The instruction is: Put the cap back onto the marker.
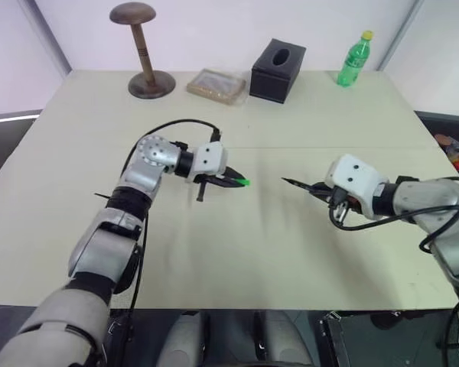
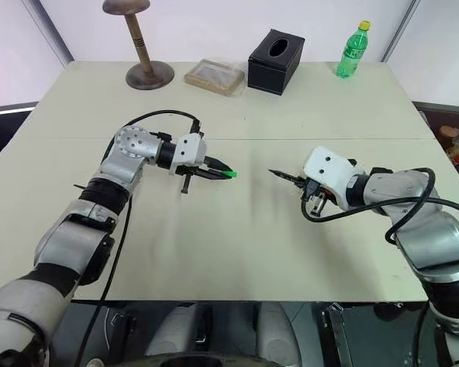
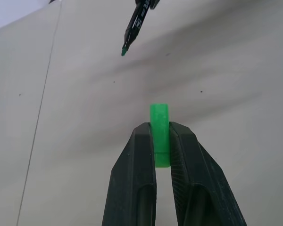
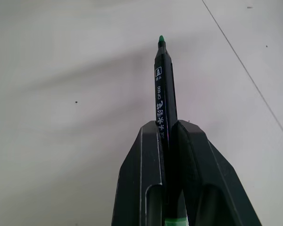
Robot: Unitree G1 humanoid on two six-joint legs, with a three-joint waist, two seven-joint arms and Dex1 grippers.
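A bright green cap (image 1: 242, 182) is pinched between the black fingers of my left gripper (image 1: 231, 180), which hovers over the middle of the cream table (image 1: 237, 252); the cap (image 3: 159, 134) points toward the right arm. My right gripper (image 1: 315, 188) is shut on a black marker (image 1: 300, 185) whose bare green tip points left at the cap. The marker (image 4: 164, 94) sticks out beyond the fingertips, with white print on its barrel. A gap of a hand's width separates the marker tip (image 3: 124, 51) from the cap.
Along the table's far edge stand a wooden hat stand (image 1: 144, 53), a flat clear-wrapped packet (image 1: 215, 85), a black tissue box (image 1: 277, 70) and a green bottle (image 1: 354, 59). A seam (image 1: 321, 147) runs across the tabletop.
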